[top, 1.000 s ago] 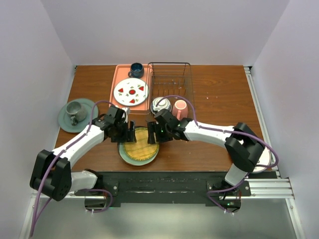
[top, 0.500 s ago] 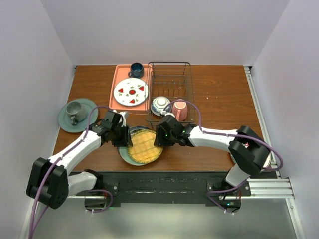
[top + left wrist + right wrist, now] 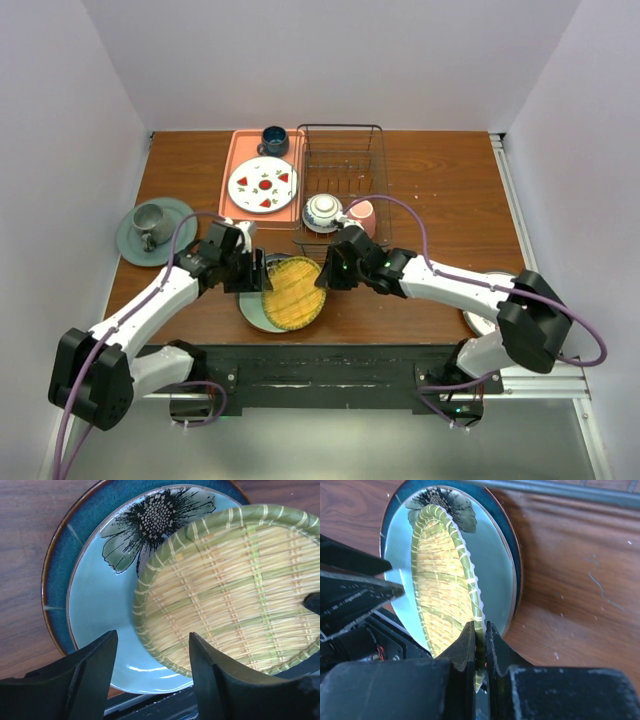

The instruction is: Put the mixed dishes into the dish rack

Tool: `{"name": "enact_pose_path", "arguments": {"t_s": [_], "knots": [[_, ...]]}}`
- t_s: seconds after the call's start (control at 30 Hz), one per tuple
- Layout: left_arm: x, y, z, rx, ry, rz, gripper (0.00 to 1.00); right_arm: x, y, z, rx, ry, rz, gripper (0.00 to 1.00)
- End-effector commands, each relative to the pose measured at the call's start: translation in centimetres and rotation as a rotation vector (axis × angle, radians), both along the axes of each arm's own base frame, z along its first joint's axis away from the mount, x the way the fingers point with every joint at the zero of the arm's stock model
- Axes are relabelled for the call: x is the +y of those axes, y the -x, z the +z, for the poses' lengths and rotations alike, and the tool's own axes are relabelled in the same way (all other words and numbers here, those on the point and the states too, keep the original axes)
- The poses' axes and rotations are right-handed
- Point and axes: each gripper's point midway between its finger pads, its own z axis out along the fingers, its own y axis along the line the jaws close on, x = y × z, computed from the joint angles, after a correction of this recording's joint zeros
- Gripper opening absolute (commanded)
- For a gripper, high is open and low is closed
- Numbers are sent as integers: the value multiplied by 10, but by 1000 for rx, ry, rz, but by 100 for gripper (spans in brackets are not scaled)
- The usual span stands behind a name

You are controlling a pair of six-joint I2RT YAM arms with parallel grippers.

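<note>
**Wooden Table Bore Rack, Tray and Plates**

The brown wooden table (image 3: pixel 440 190) held a dish rack (image 3: pixel 342 160) at the middle of its far edge, with a pink tray (image 3: pixel 236 160) just beside it on the left. A grey-green saucer (image 3: pixel 128 240) sat by the left edge and a teal flowered plate (image 3: pixel 250 312) at the middle of the near edge. A white plate (image 3: pixel 478 322), partly hidden, lay toward the near right corner.

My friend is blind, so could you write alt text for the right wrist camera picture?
The right gripper pinches the rim of a yellow woven-look plate, holding it tilted over a teal flower-painted plate on a wooden table.
</note>
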Motion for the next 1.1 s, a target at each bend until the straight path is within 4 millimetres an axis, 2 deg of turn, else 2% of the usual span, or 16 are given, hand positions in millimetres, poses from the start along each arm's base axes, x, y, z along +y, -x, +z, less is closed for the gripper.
{"name": "enact_pose_path", "arguments": {"t_s": [0.0, 0.23, 0.33, 0.37, 0.4, 0.47, 0.5, 0.63, 0.8, 0.87, 0.9, 1.07], "knots": [[-8, -24, 37, -128, 45, 10, 69, -34, 9, -2, -13, 172, 30, 0], [-14, -41, 74, -256, 83, -11, 81, -5, 6, 62, -102, 37, 160, 0], [-18, -50, 101, -326, 106, -19, 86, 6, 6, 90, -131, -17, 211, 0], [-19, -56, 116, -368, 116, -24, 87, 7, 5, 97, -139, -25, 217, 0], [-20, -58, 123, -389, 116, -25, 87, 10, 3, 111, -155, -47, 225, 0], [-19, -66, 142, -452, 111, -36, 88, 9, -4, 124, -173, -62, 226, 0], [-19, -68, 147, -471, 108, -39, 88, 11, -7, 139, -191, -85, 232, 0], [-17, -81, 167, -529, 88, -34, 89, 1, -26, 169, -223, -115, 220, 0], [-25, -97, 191, -562, 116, -19, 89, -18, -52, 205, -269, -156, 185, 0], [-26, -105, 203, -585, 123, 8, 89, -28, -68, 209, -281, -136, 153, 0], [-26, -107, 208, -592, 127, 16, 90, -33, -74, 222, -299, -134, 137, 0], [-25, -127, 225, -631, 112, 61, 91, -64, -126, 244, -416, 3, 5, 0]]}}
